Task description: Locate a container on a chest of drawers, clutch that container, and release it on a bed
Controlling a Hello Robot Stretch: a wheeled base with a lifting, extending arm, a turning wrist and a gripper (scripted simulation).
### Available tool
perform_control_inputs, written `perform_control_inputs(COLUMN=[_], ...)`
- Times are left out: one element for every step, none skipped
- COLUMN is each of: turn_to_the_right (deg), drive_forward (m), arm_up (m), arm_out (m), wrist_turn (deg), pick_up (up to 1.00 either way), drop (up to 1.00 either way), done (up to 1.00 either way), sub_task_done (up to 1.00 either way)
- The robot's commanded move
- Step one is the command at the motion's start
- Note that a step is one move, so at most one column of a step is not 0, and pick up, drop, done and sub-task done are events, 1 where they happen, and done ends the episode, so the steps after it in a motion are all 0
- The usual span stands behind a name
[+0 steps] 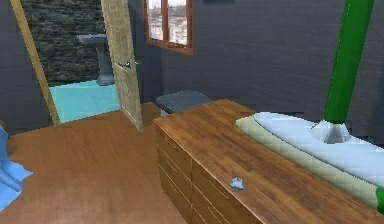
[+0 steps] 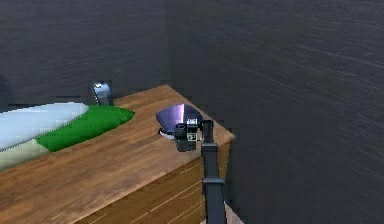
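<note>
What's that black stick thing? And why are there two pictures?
It's a robot on wheels with one arm, inside a computer-made house. One picture looks ahead from the robot: a wooden chest of drawers, an open door and a window. The other looks sideways, where the arm reaches. The black stick is the arm; the gripper at its end is the robot's hand. On the chest lie a green-and-white flat thing, a small grey can-like thing and a shiny round dish where the gripper is. I can't tell whether it holds anything.
</note>
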Motion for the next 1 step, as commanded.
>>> perform_control_inputs(turn_to_the_right=[0.0], drive_forward=[0.00], arm_up=[0.10], arm_out=[0.00], wrist_turn=[0.0], pick_up=[0.00], drop=[0.00], done=[0.00], sub_task_done=[0.00])
